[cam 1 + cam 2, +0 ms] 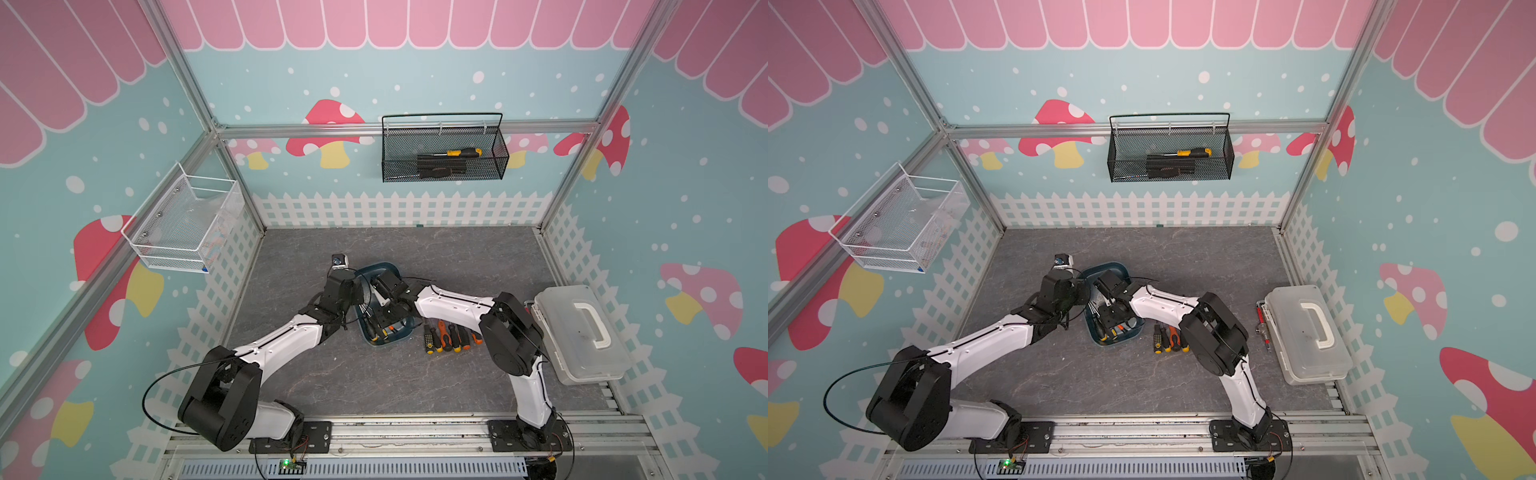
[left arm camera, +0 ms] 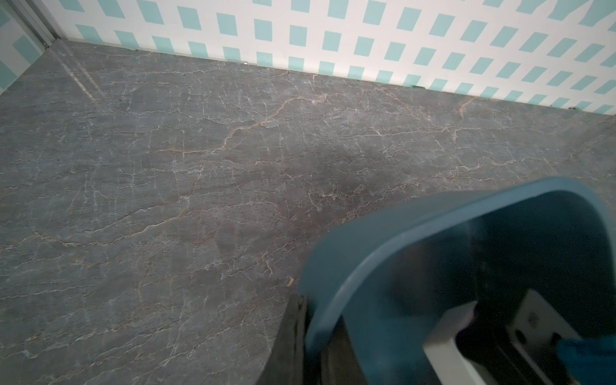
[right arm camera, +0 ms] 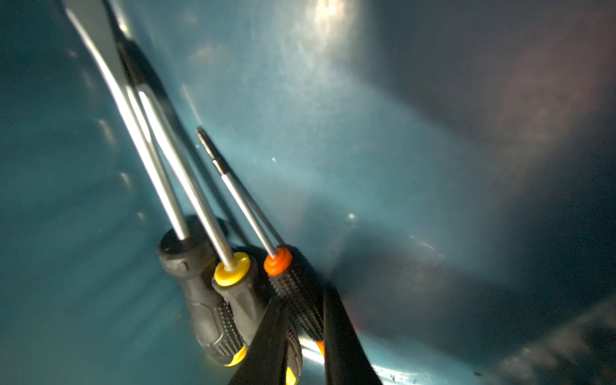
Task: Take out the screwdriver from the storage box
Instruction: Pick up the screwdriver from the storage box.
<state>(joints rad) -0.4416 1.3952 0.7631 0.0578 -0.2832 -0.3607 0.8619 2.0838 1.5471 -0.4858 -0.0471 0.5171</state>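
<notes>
Storage box [image 1: 386,341]: one. Screwdrivers [image 3: 233,266] inside it: three. Screwdrivers on the counter [image 1: 374,382]: at least four, some hidden. Wall baskets [image 1: 178,249]: two; one screwdriver [image 1: 462,152] in the black basket [image 1: 494,164]. Plastic case [image 1: 573,345]: one.

We show L arm [image 1: 286,340] & R arm [image 1: 449,305]: white link shells w/ small screws; bulky black joint housings [image 1: 220,399]; black base plates [image 1: 503,436] w/ thin red wires; thin black cable [image 1: 143,403] looping off L arm; small boxy wrist cam [image 1: 341,261]; R gripper [image 3: 303,293]: flat black fingers [image 3: 343,346].
</notes>
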